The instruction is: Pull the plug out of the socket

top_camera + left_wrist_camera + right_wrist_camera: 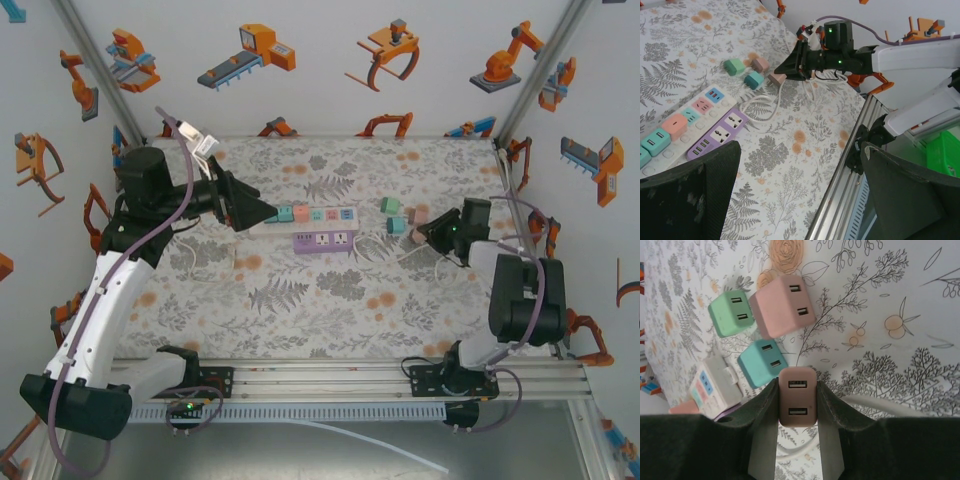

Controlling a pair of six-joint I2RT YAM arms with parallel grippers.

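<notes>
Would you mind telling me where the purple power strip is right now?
In the top view the purple power strip lies mid-table, just on the near side of the white power strip.

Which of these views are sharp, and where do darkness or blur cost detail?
Top external: evenly lit and sharp, only soft shadows. Left wrist: the white power strip is crisp; the open left hand, close up, is dark and slightly soft. Right wrist: the pink plug gripped by the right hand is sharp, the hand itself dark and nearly featureless.
</notes>
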